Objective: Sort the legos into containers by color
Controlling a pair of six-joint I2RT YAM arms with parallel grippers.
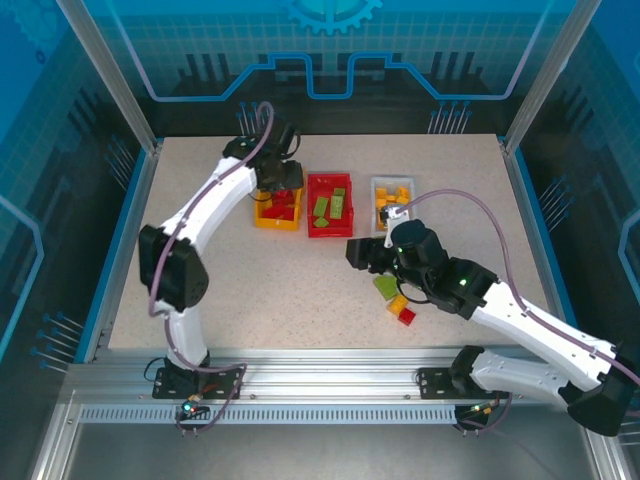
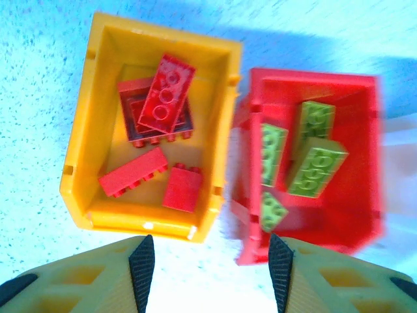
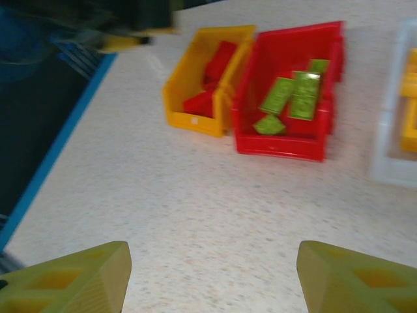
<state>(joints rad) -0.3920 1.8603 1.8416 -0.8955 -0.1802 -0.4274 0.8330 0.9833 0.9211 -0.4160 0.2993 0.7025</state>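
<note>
Speckled tabletop (image 1: 300,290); topmost red brick (image 2: 166,93) runs lengthwise along yellow bin (image 2: 81,130); left pincer (image 2: 210,261), right pincer (image 3: 212,274) gape empty.

Left tool (image 1: 282,180) above yellow bin (image 1: 263,219), three legos (image 1: 398,302) (loose) on table (image 1: 280,290)

Speckled beige tabletop (image 1: 300,290) here, pale and flat, blue trim (image 1: 126,235) running along its left edge, a slotted aluminium rail (image 1: 330,385) across the near side, and a clear back panel (image 1: 330,60) printed with a blue gear emblem (image 1: 330,12)
</note>
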